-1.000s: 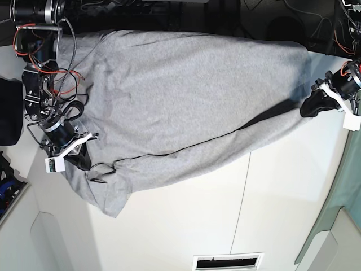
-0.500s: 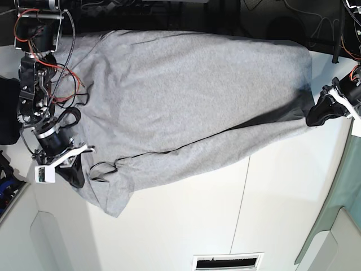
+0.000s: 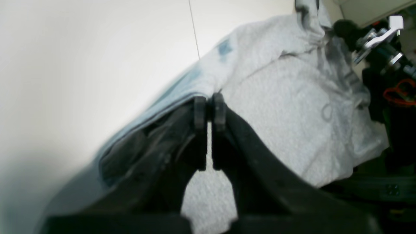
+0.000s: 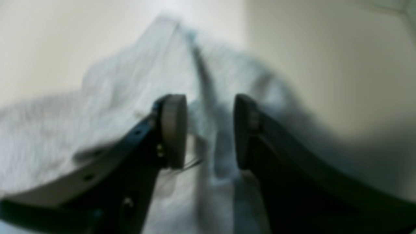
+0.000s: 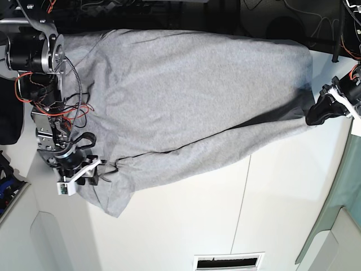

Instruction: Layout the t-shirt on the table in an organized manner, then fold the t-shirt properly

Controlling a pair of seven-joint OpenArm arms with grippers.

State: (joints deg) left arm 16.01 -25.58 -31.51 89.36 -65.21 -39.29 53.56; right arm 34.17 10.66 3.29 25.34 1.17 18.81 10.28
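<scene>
1. Shirt (image 5: pixel 186 84) is lying across the far part of the table (image 5: pixel 186 226), running from one arm's side to the other's; near edge is slanting, and the corner by the right arm is bunching into creases.
2. Left gripper (image 3: pixel 209 109) is pinching the shirt's near edge between its fingers, pressed together; cloth is rising toward the tips and a dark opening is showing under the edge.
3. Right gripper (image 4: pixel 210 130) is hovering over the bunched corner, fingers spread, a ridge of cloth running between them; not gripping anything. Whether the tips are touching cloth, can't tell.
4. Step in hand: laying out, judging by the creases and slanting edge. Looks like the right arm is lining up a grasp so both arms are holding the near edge. Proper folding isn't showing yet.
5. Next move is calling for lowering the right fingers around that ridge and closing them, left grip holding firm, then both arms drawing the edge taut and flat.
6. Risk: right fingers could be catching several layers, or only skimming the ridge; pulling unevenly could be skewing the shirt further.
</scene>
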